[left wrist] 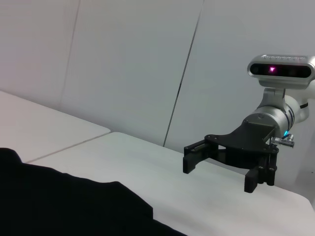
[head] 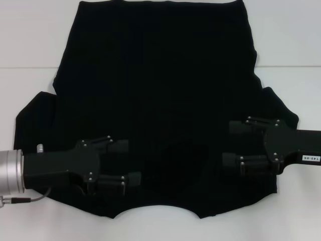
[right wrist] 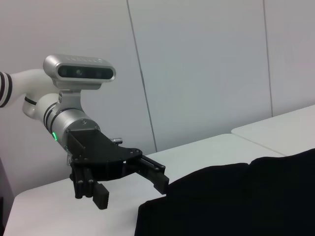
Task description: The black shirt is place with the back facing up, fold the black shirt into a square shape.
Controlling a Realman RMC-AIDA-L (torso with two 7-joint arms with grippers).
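Note:
The black shirt point(head: 160, 90) lies spread flat on the white table point(head: 30, 45), with its curved neckline toward me and its hem at the far edge. My left gripper point(head: 126, 162) hovers open over the shirt's near left part, beside the left sleeve. Over the near right part my right gripper point(head: 228, 143) is also open, its fingers pointing inward. Nothing is held between either pair of fingers. In the left wrist view the right gripper point(left wrist: 220, 174) shows open beyond the shirt point(left wrist: 74, 206). In the right wrist view the left gripper point(right wrist: 130, 191) shows open beside the shirt point(right wrist: 236, 201).
A seam point(head: 25, 67) runs across the table on both sides of the shirt. White wall panels point(left wrist: 123, 64) stand behind the table. Bare table surface shows to the left, to the right and along the near edge.

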